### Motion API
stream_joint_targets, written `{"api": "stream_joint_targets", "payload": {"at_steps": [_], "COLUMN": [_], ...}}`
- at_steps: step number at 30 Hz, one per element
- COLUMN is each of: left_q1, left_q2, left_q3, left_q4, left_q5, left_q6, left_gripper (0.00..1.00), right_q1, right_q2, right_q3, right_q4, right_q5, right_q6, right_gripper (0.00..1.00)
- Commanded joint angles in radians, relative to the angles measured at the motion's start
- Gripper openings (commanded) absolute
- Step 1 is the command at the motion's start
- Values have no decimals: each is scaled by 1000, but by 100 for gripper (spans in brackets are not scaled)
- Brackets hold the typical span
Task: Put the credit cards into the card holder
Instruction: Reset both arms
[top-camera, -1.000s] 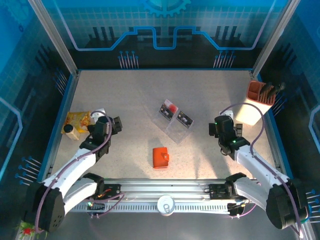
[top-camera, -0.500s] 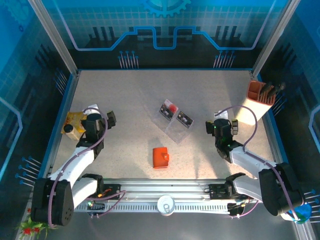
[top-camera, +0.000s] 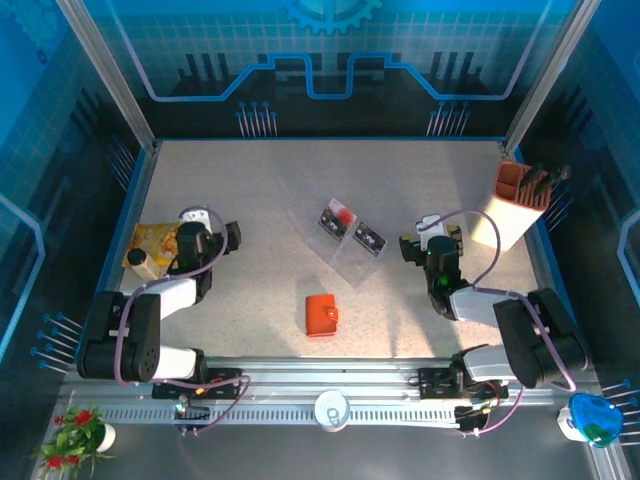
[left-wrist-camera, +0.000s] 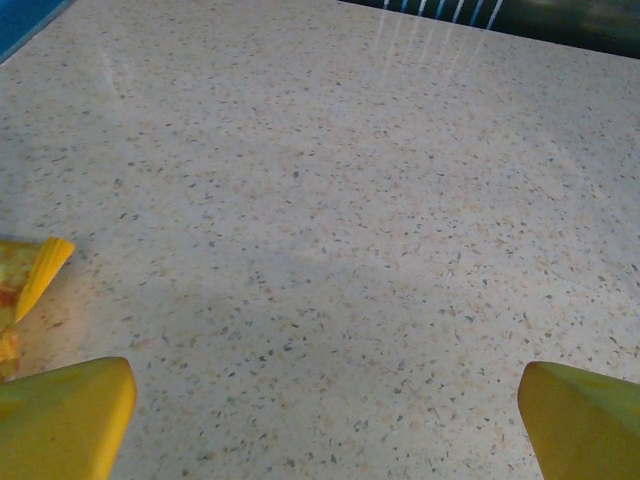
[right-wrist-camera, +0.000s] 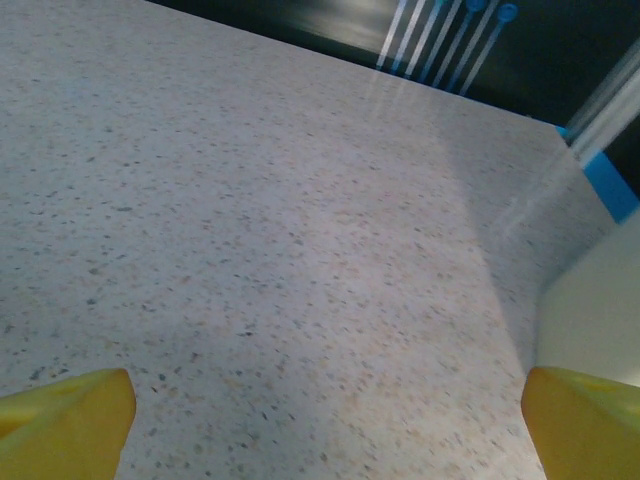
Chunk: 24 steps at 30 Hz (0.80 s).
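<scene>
Top external: credit cards (top-camera: 338, 217) blurry in tray (top-camera: 352, 264); arms moved forward since earlier; left gripper (left-wrist-camera: 325, 378), right gripper (right-wrist-camera: 326, 380) wide, empty.

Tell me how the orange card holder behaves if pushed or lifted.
The card holder lies flat on the smooth table, so it probably slides rather than tips. Small and thin, likely light. Being folded, it may flex or open when lifted.

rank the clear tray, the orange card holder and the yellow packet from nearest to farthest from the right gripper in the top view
Measured from the right gripper:
1. clear tray, just to its left, near the middle of the table
2. card holder, further left and closer to the arm bases
3. yellow packet, across the table at the left edge
</scene>
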<state>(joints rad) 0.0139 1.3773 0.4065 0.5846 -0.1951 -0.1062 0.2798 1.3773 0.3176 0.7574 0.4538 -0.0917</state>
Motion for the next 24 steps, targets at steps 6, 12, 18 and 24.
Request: {"api": "stream_joint_targets", "payload": {"at_steps": [6,12,18,24], "left_q1": [6,-10,-22,-13], "left_q2": [132,176,178,180], "left_q3": [-36,-31,-19,-12], "left_q4": [319,351,329,317], "left_q5": [73,105,122,140], "left_q6": [54,88,109,104], "left_gripper": [99,99,99,99], "right_q1": [-107,-178,-198,-198], "right_q2": [107,152,163,164], "right_q3": [40,-12,59,60], "right_q4": [182,294,171,173], "right_q5": [-117,-154,-210,-210], "right_q6": [40,127,127,125], "right_gripper": [100,100,100,100]}}
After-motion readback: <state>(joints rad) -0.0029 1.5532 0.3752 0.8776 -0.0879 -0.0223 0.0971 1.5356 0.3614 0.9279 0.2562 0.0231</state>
